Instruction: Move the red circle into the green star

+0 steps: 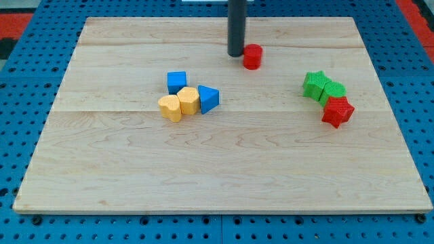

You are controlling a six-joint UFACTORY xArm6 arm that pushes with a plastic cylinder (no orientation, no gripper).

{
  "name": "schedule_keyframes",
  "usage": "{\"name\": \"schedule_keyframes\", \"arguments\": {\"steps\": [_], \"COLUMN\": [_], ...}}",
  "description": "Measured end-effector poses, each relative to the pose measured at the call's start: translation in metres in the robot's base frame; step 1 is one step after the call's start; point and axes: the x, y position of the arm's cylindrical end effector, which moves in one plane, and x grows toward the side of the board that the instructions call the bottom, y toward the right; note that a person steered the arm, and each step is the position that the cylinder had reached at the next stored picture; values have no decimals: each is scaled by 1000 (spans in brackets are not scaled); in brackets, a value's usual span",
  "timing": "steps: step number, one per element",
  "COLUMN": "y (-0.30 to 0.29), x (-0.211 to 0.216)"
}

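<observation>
The red circle (252, 56) is a small red cylinder near the view's top centre of the wooden board (224, 176). My tip (236, 53) stands just left of it, touching or nearly touching its left side. The green star (314, 85) lies at the view's right, with a second green block (333, 90) pressed against its right side. The red circle is well apart from the green star, up and to the left of it.
A red star (338, 112) sits just below the green pair. Left of centre a cluster holds a blue cube (176, 82), a blue triangle (208, 99), a yellow block (188, 99) and a yellow heart (171, 108).
</observation>
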Motion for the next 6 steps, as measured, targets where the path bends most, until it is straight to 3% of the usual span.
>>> {"name": "schedule_keyframes", "arguments": {"steps": [1, 3, 6], "y": [6, 87, 105], "x": [-8, 11, 1]}}
